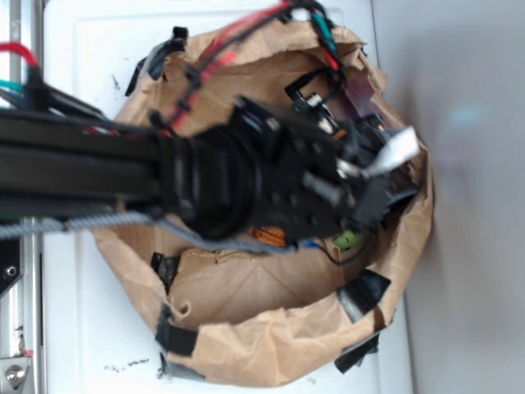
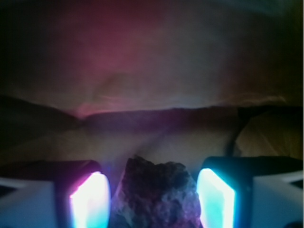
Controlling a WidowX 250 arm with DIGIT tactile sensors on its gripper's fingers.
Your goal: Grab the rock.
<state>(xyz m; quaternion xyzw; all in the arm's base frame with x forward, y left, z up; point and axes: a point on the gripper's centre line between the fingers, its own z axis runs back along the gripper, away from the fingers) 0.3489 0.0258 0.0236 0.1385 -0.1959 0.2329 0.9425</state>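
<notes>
Rock (image 2: 154, 194) sits right between the gripper's (image 2: 152, 199) glowing pads (image 2: 90, 202), down in the paper bag (image 1: 246, 328); can't tell if they're actually pinching it.

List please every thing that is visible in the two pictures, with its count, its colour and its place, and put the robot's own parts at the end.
Paper bag: one, brown, rolled open on the white surface, black tape pieces on its rim.
White surface: one, under the bag.
Rock: one, dark brown-grey and jagged, between the two fingers in the wrist view; contact cannot be told.
Orange thing: one, inside the bag, mostly hidden under the arm.
Green thing: one, small, inside the bag, beside the gripper.
Robot arm: one, black, reaching from the left over the bag.
Gripper: one, fingers glowing pink and cyan, either side of the rock.
</notes>
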